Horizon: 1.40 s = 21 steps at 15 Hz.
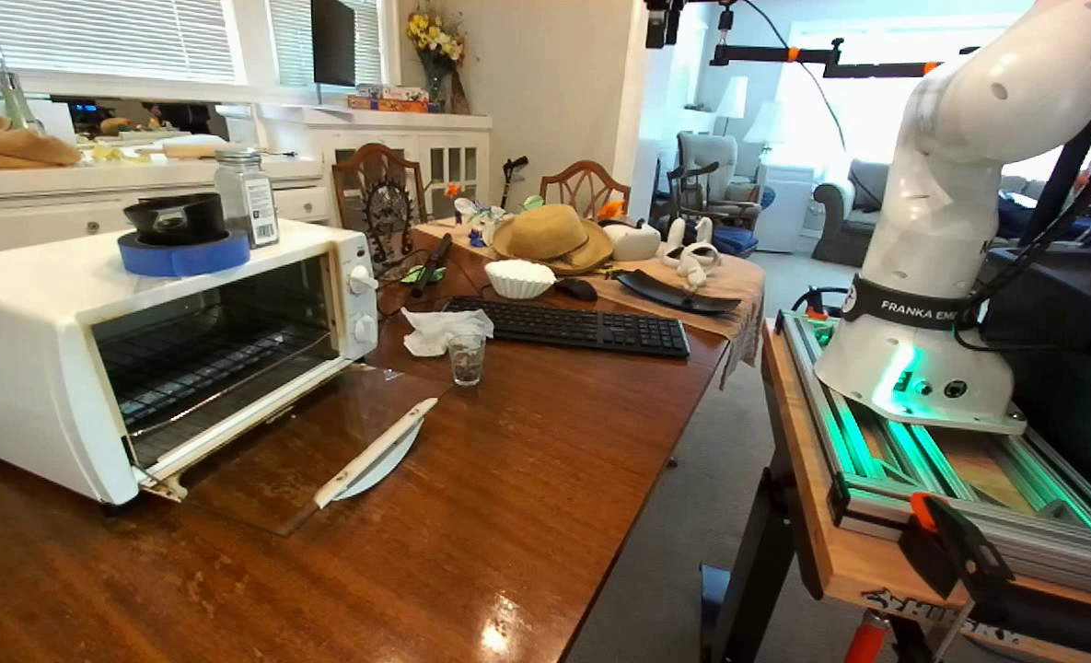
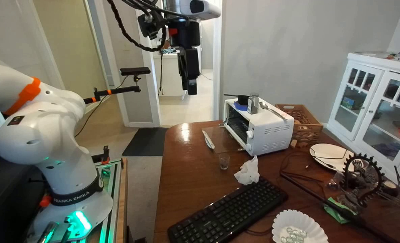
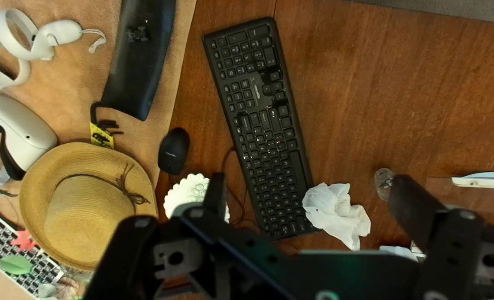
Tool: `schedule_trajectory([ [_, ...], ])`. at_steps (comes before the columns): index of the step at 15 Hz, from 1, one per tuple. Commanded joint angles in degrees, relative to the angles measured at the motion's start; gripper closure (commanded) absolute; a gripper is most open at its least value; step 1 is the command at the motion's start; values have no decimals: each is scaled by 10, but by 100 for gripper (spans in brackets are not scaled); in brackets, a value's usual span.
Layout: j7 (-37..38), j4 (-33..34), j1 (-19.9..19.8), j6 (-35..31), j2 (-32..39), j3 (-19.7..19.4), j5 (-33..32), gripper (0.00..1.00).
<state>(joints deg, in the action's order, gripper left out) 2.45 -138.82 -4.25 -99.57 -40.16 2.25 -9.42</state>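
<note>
- The claw (image 3: 309, 182) is being held spread, well above the worktop (image 3: 397, 104); nothing is being pinched or touched.
- Between the claw's tips in the wrist view, the tissue (image 3: 336, 214) is being seen crumpled on the worktop, overlapping one end of the keyboard (image 3: 259, 133).
- The tissue is being judged very light, soft and easily torn; a raised fold is being favoured for a gentle pinch.
- The glass (image 3: 383, 184) is being partly hidden by a claw tip; in both exterior views it is standing upright between the tissue and the lowered oven door (image 2: 223, 140).
- The glass is being judged hard, slippery and breakable; opposite walls below the rim are being preferred, with light, even pressure.
- The keyboard is being judged stiff and flat; a hold across its narrower width is being advised.
- Farther out, a scalloped bowl (image 2: 301, 219) is holding clear beads (image 2: 296, 233), and a probably heavy oven (image 2: 272, 135) is carrying a jar (image 2: 253, 104).
</note>
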Motion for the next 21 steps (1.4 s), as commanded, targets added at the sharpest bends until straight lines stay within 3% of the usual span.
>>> schedule_trajectory([
  [1, 69, -13, -25, -11, 43, 11, -52, 0],
  [7, 149, -69, -69, -104, 142, -16, -132, 0],
  [12, 231, -96, -107, -145, 239, -38, -203, 0],
  [16, 310, -99, -131, -138, 328, -73, -251, 0],
  [17, 275, -102, -110, -130, 282, -71, -229, 0],
  [21, 298, -98, -115, -130, 328, -89, -240, 0],
])
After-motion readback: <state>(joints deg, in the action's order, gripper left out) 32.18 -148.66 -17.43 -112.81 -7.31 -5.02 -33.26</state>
